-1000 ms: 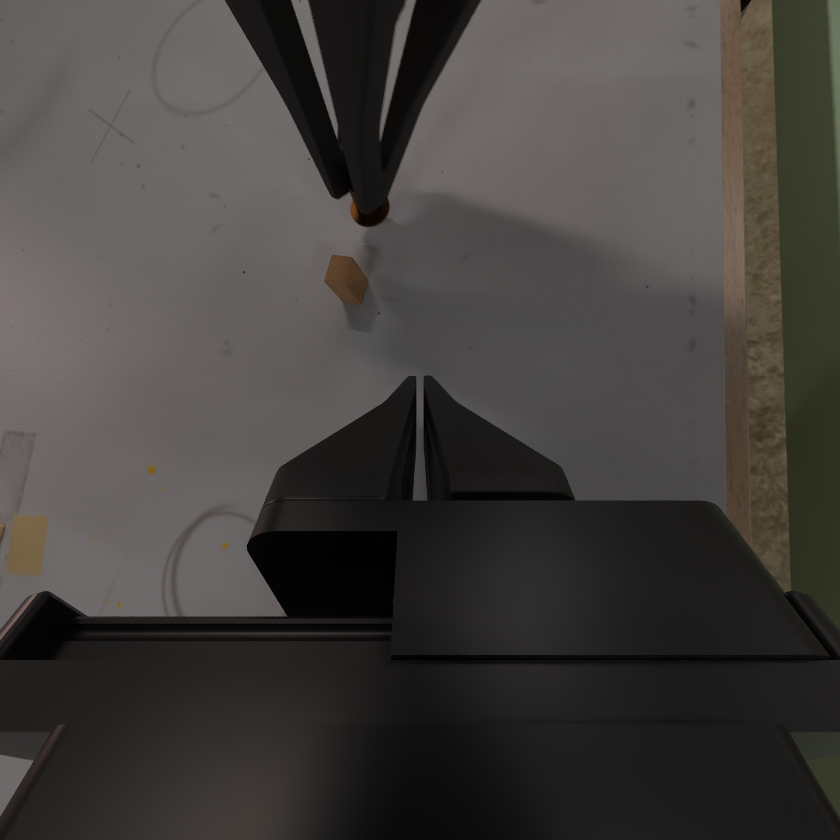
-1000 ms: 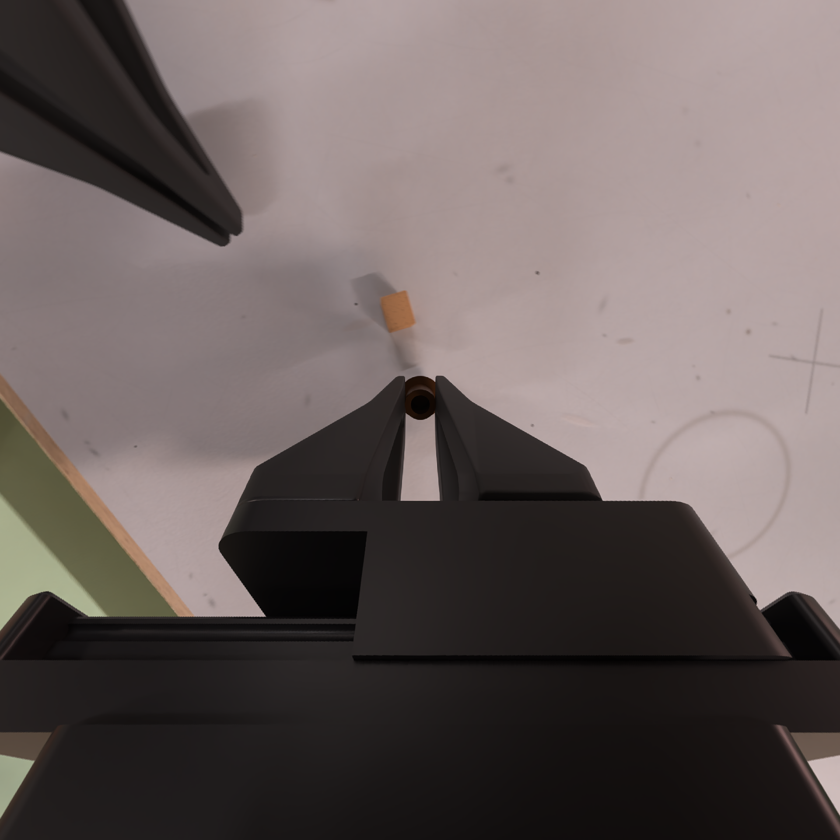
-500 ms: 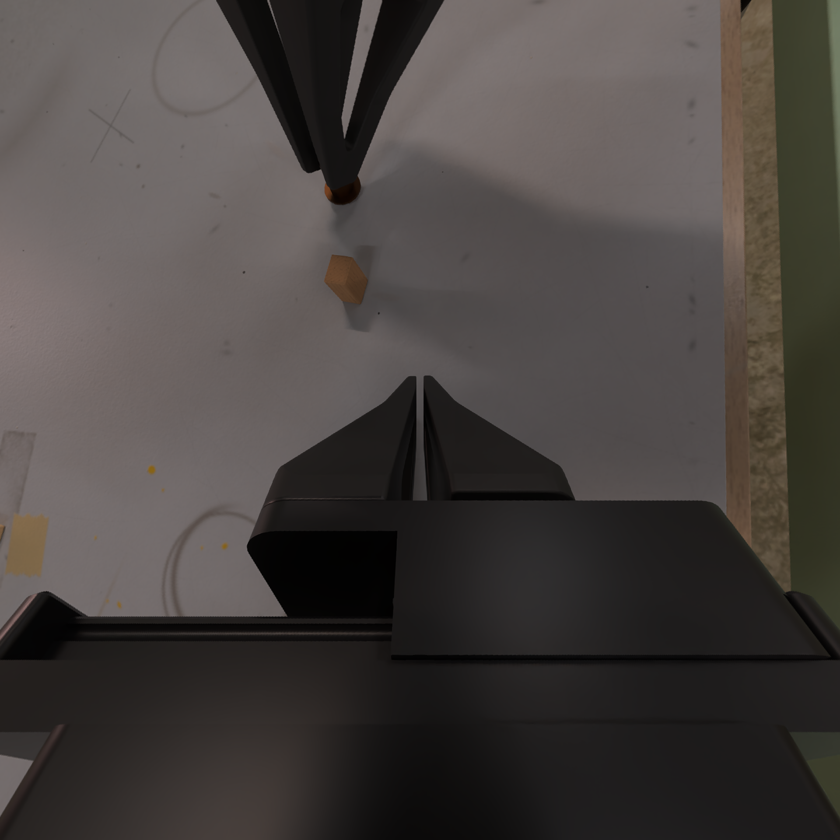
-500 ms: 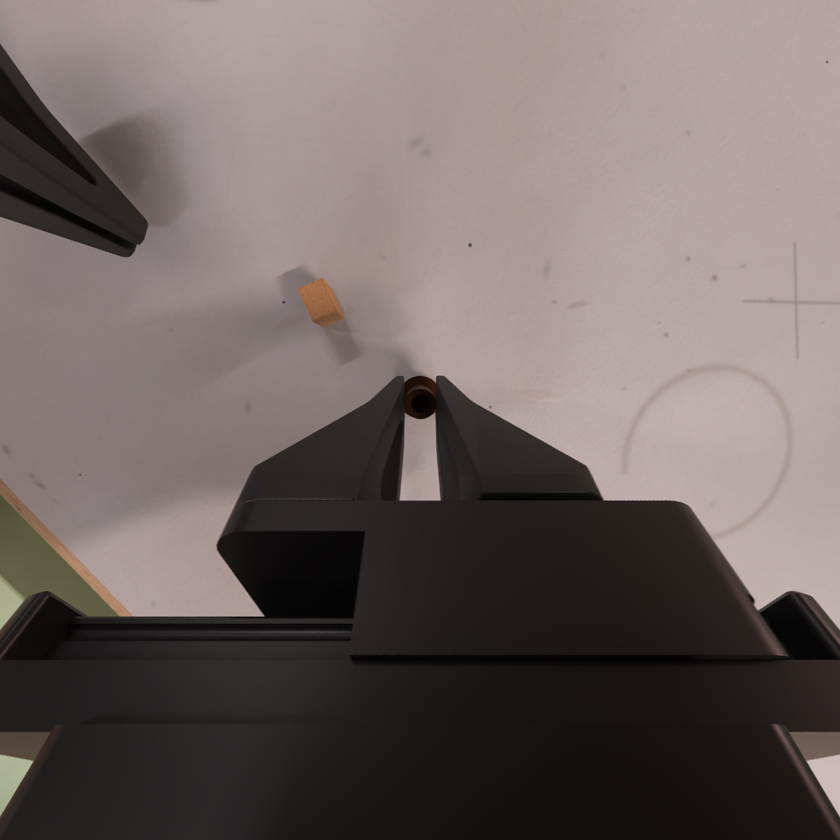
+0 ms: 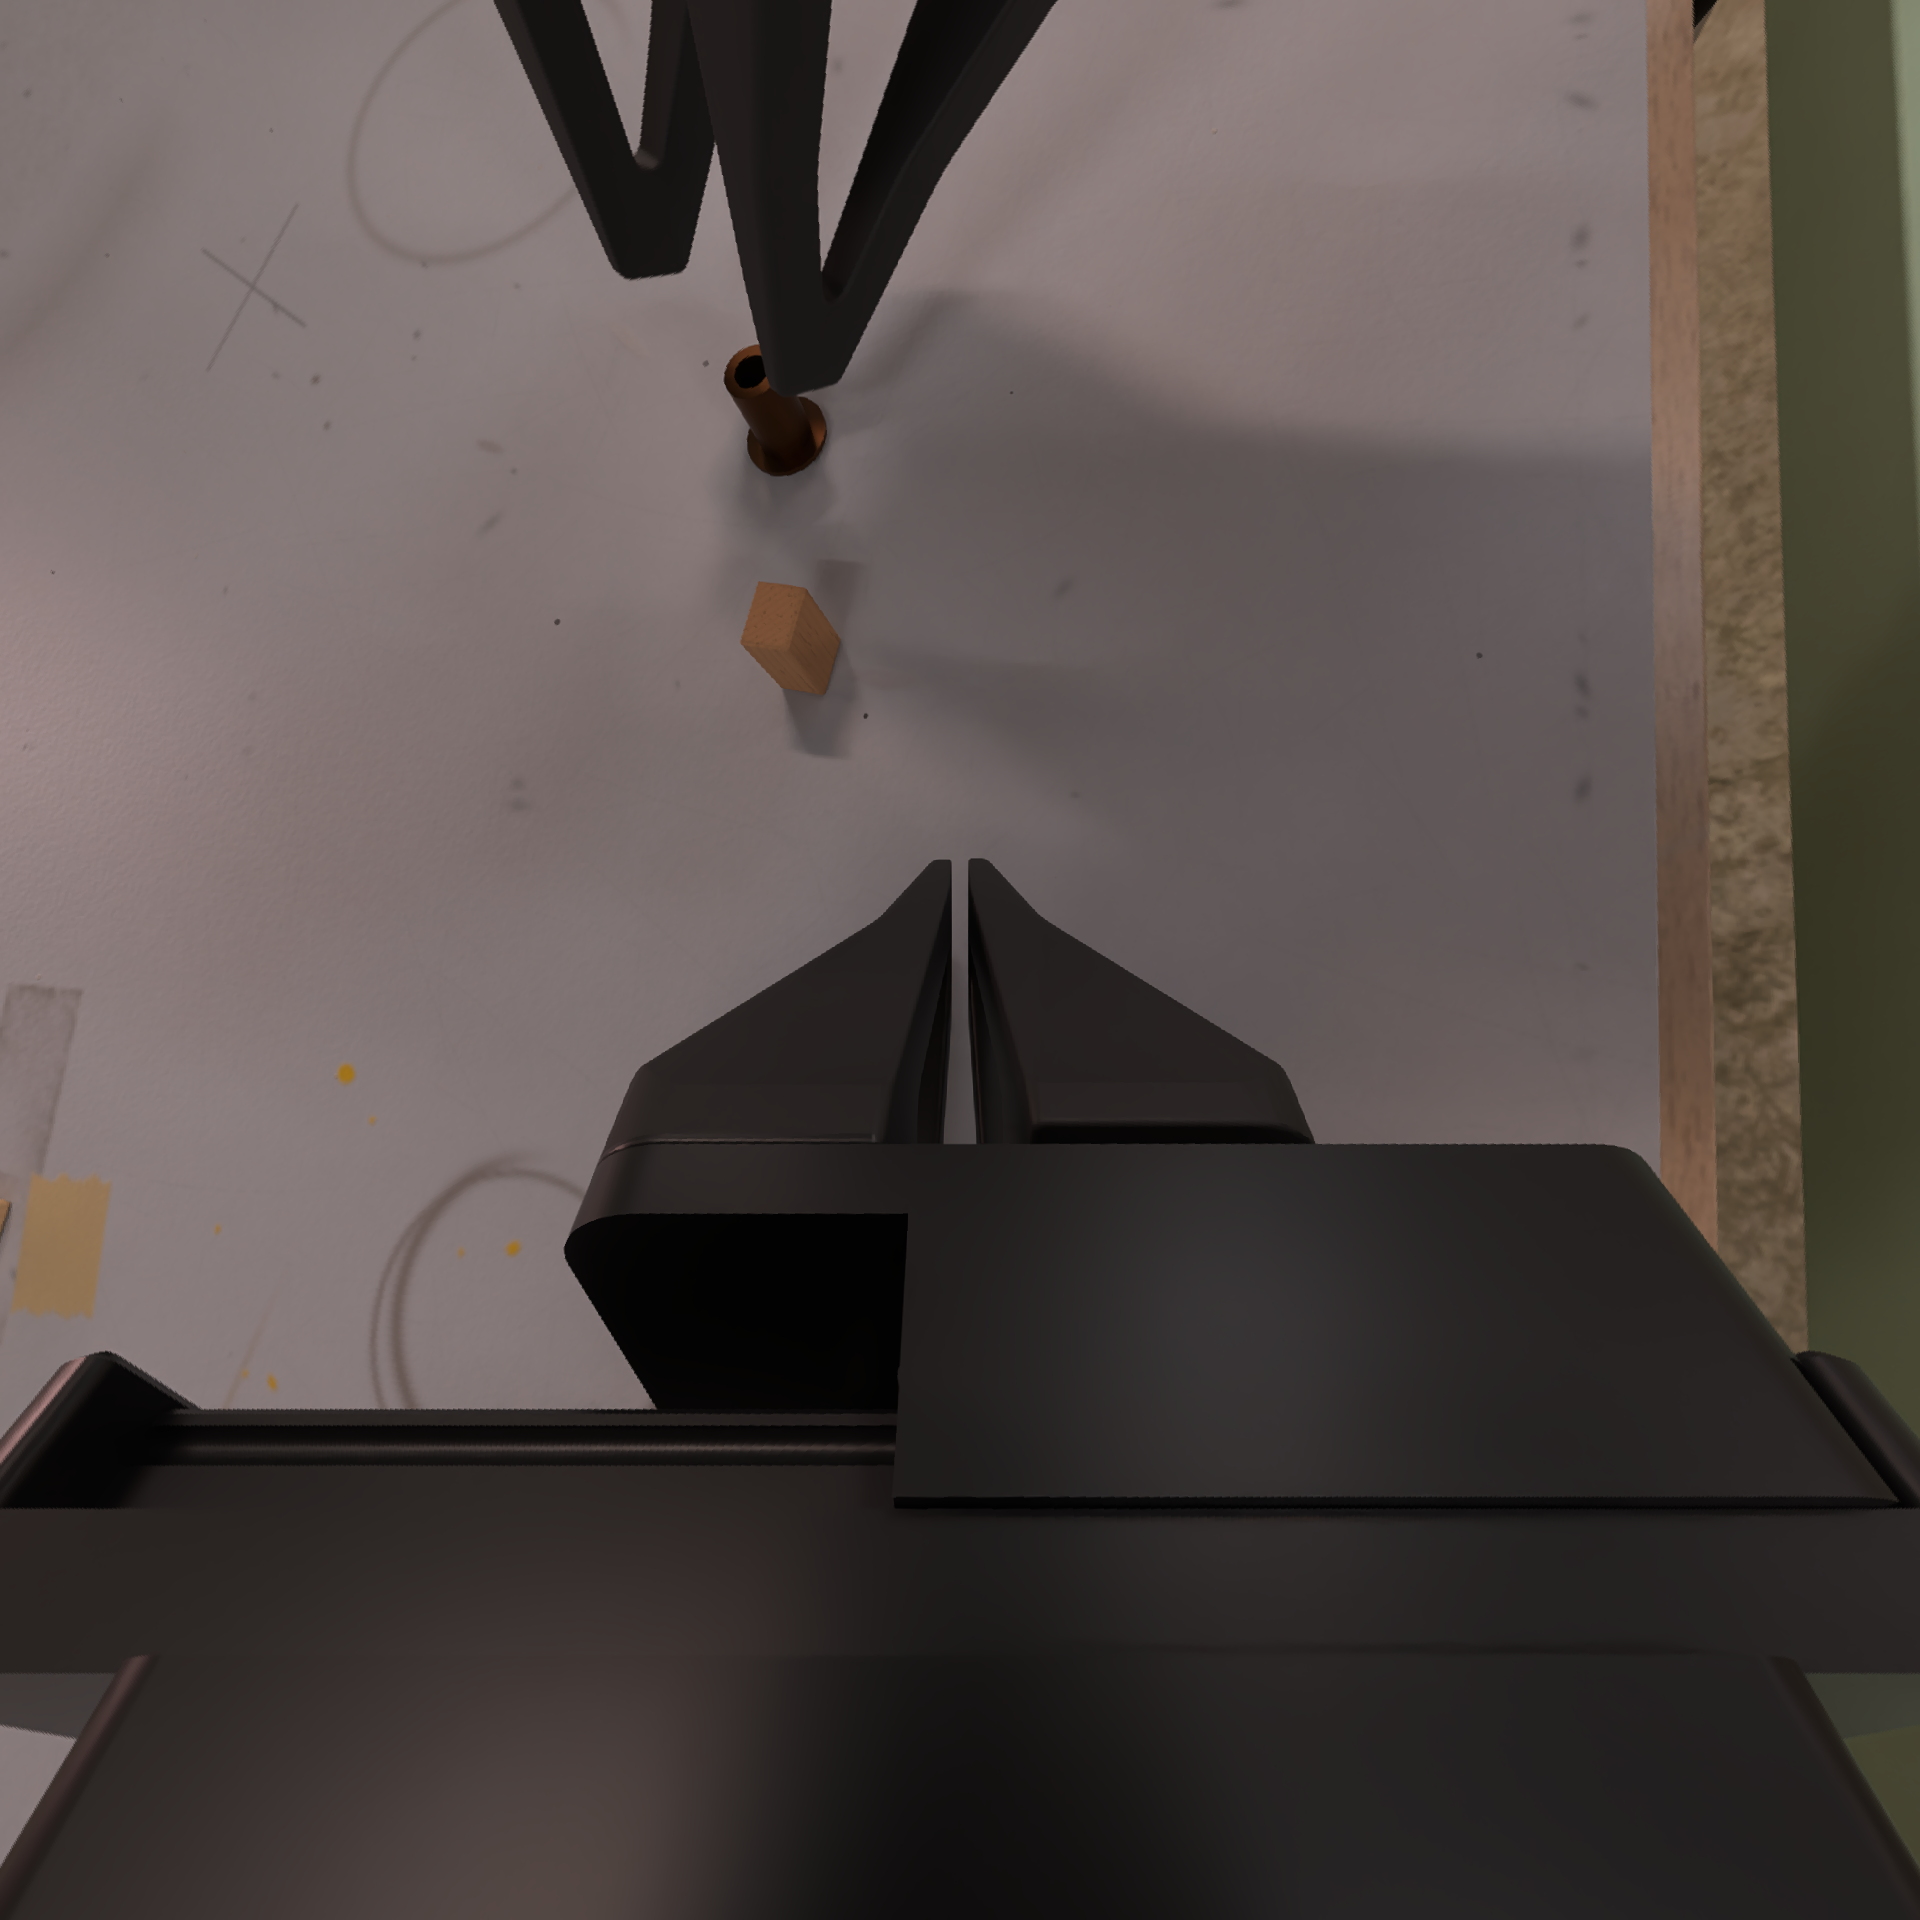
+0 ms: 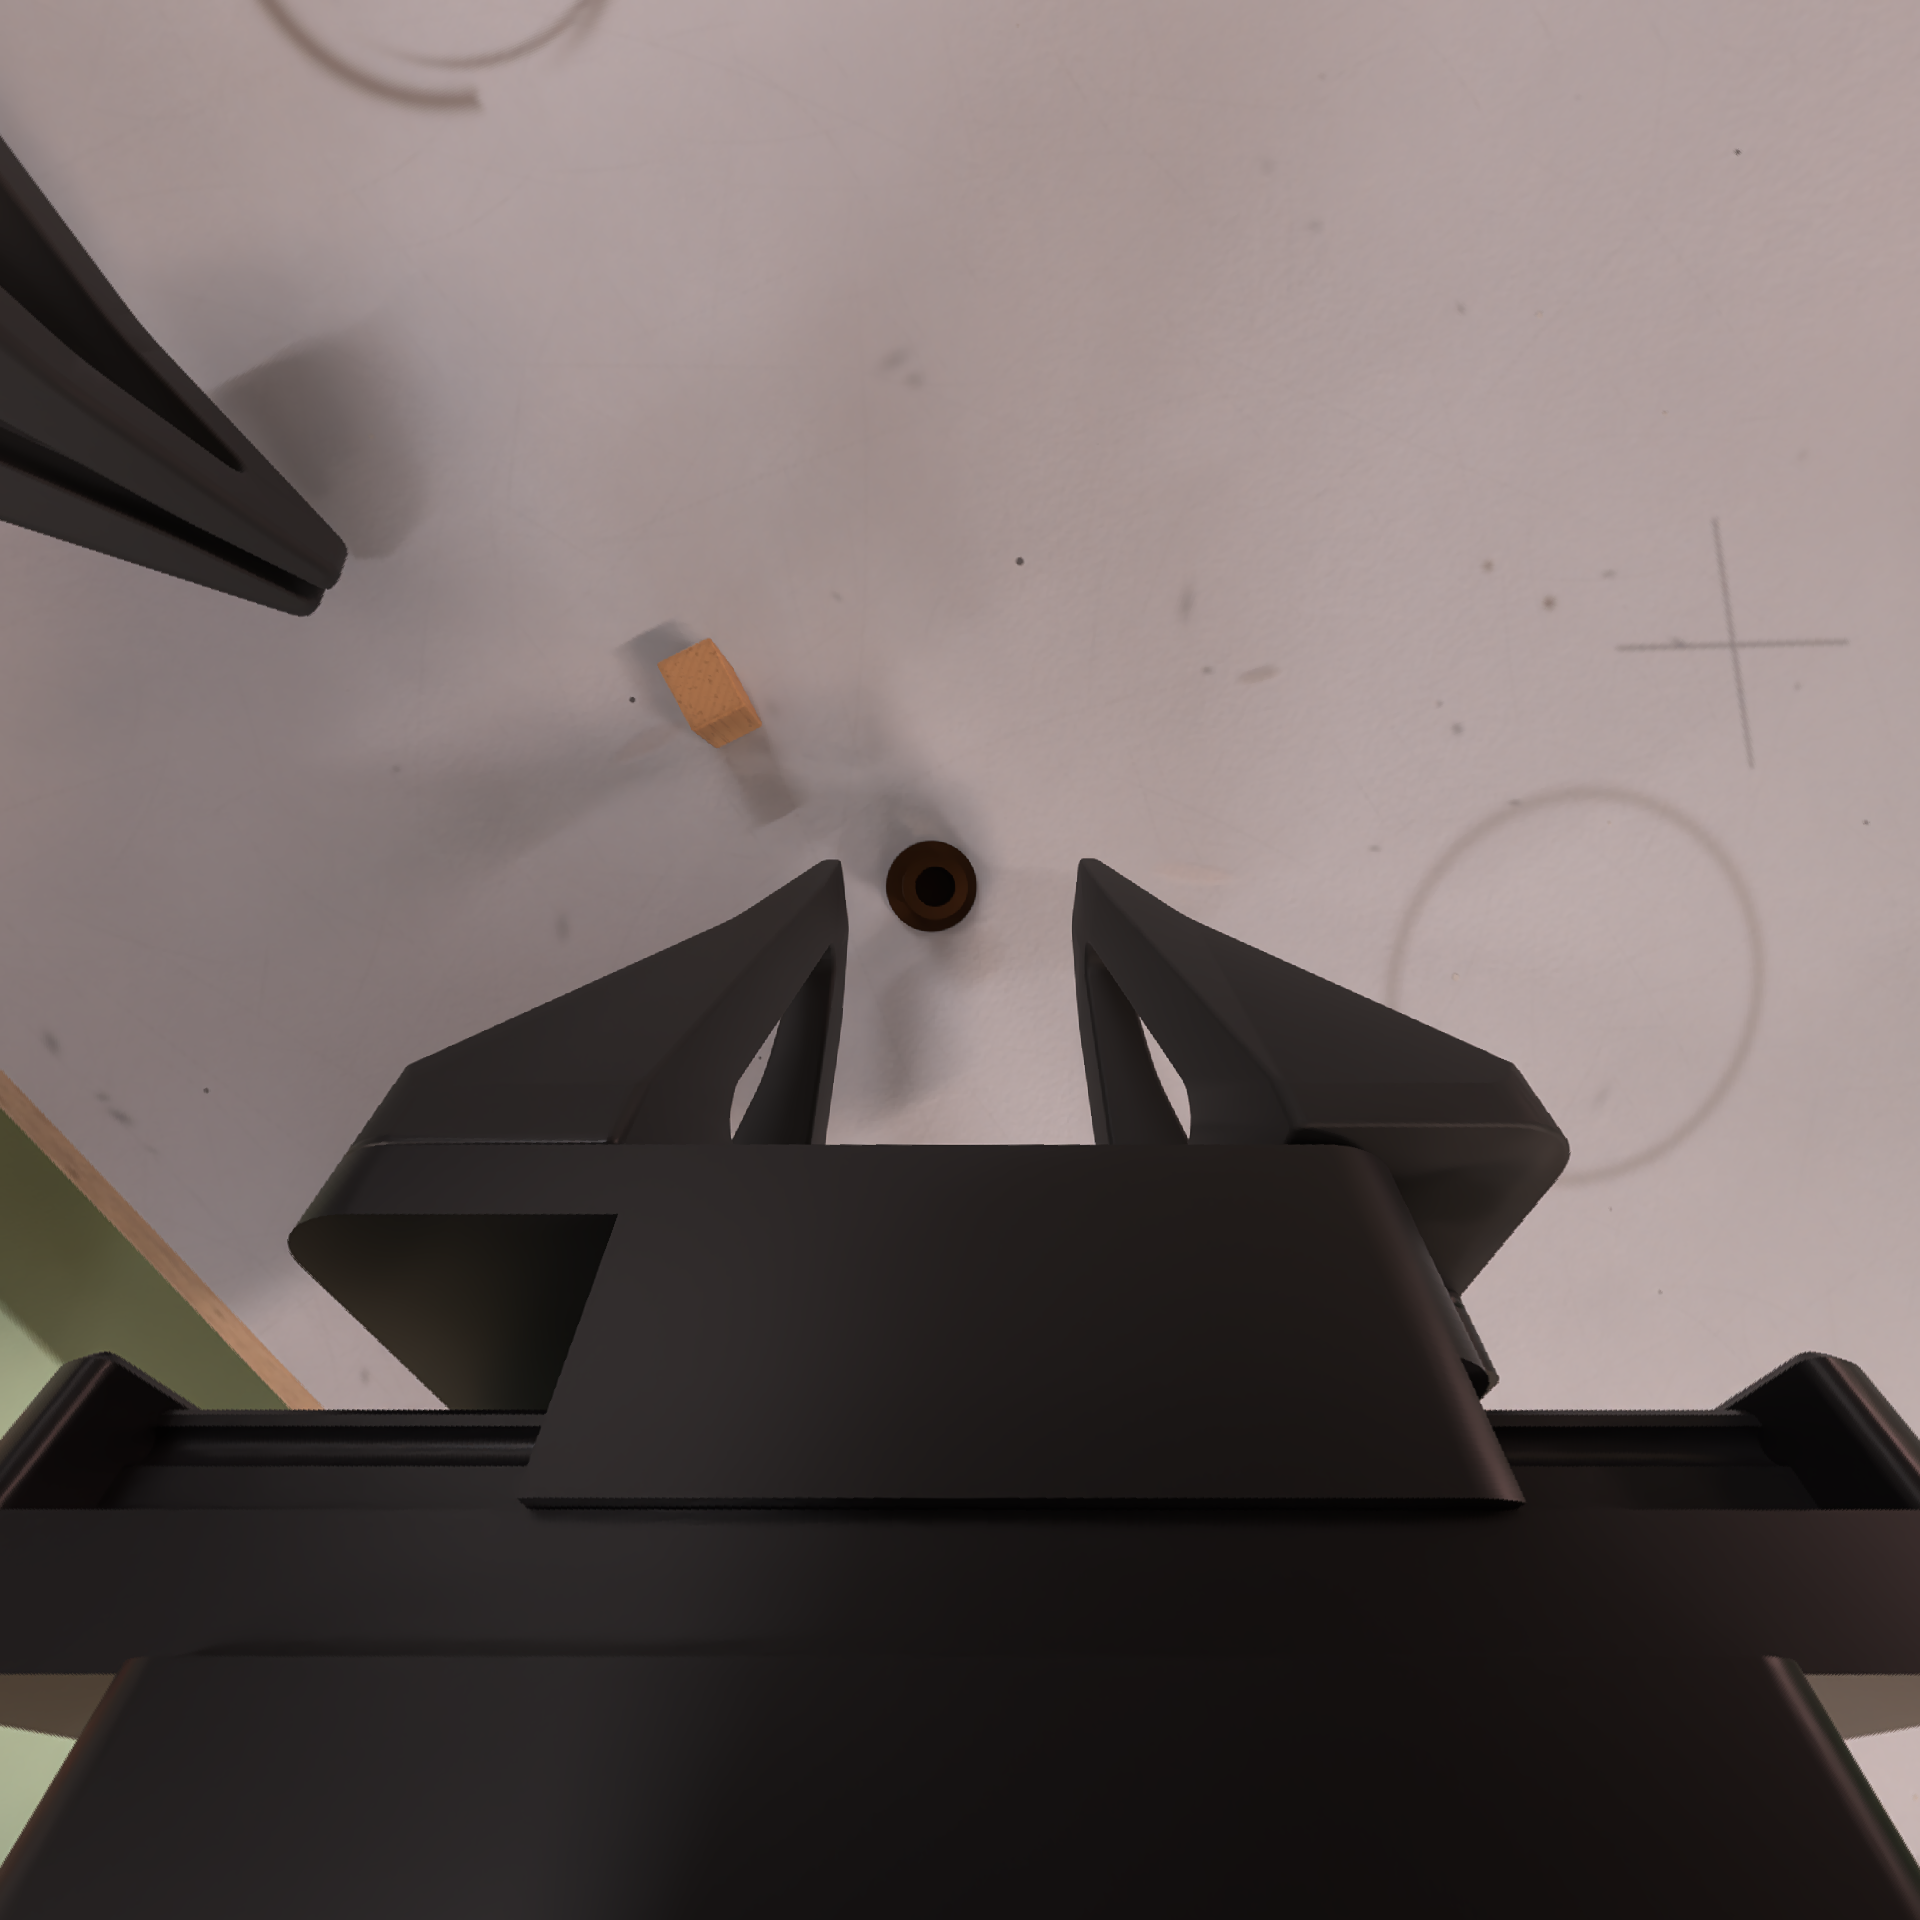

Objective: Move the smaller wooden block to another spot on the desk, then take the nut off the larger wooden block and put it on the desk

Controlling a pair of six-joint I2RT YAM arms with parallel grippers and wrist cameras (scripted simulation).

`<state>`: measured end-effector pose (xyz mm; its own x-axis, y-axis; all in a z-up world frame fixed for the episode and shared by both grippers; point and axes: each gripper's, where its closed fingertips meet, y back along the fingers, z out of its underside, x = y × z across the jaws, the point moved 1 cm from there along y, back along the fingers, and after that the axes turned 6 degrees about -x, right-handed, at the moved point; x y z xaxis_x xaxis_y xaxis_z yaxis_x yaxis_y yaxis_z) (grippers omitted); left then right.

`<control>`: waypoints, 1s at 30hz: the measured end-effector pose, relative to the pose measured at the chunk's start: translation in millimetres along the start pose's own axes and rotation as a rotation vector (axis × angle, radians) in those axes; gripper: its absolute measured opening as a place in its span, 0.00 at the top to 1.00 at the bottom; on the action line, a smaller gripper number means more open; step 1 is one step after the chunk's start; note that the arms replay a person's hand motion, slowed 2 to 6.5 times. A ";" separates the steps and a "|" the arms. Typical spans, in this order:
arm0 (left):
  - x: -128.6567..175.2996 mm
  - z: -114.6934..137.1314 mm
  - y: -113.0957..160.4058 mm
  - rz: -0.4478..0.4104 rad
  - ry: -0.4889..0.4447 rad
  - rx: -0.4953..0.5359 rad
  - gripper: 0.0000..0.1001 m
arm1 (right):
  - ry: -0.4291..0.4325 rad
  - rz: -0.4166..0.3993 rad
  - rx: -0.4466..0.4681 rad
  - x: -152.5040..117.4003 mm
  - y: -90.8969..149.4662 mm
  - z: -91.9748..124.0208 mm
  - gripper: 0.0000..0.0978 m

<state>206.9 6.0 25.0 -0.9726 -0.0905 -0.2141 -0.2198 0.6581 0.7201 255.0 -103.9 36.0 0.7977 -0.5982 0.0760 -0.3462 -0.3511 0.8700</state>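
Note:
A copper-brown nut (image 6: 931, 886), a short flanged sleeve, stands upright on the grey desk (image 6: 1247, 364). My right gripper (image 6: 958, 873) is open, its fingertips on either side of the nut and clear of it. In the left wrist view the nut (image 5: 774, 421) stands just under the right gripper (image 5: 732, 312). One small wooden block (image 5: 790, 636) lies on the desk between the nut and my left gripper (image 5: 959, 862), which is shut and empty above the desk. The block (image 6: 709, 691) lies left of the nut. No other block is in view.
The desk's wooden edge (image 5: 1678, 623) runs down the right side of the left wrist view and shows at the lower left of the right wrist view (image 6: 156, 1247). Tape pieces (image 5: 62, 1247) lie at the left. The left gripper (image 6: 312, 582) hangs beyond the block.
My right gripper carried the nut away from the block, then opened and let it go; the nut now stands on the desk. My left gripper has not moved.

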 end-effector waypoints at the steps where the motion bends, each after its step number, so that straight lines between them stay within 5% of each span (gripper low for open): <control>1: 0.0 0.0 0.0 0.000 0.000 0.000 0.97 | -0.005 0.006 0.002 0.7 1.1 0.5 0.62; 9: 0.0 0.1 -0.1 0.000 0.000 0.000 0.97 | -0.032 0.023 0.014 0.2 12.8 6.4 0.65; 15: 0.0 0.0 -0.1 0.000 0.000 0.000 0.97 | -0.062 0.047 -0.062 -1.0 17.7 26.2 0.62; 30: -0.7 -0.2 0.0 -0.003 -0.001 0.001 0.97 | -0.220 0.031 -0.110 -14.2 14.1 47.4 0.58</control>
<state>207.5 5.9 25.3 -0.9718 -0.0923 -0.2171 -0.2231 0.6585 0.7187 215.4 -134.5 24.2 0.6567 -0.7541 0.0058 -0.3032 -0.2569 0.9176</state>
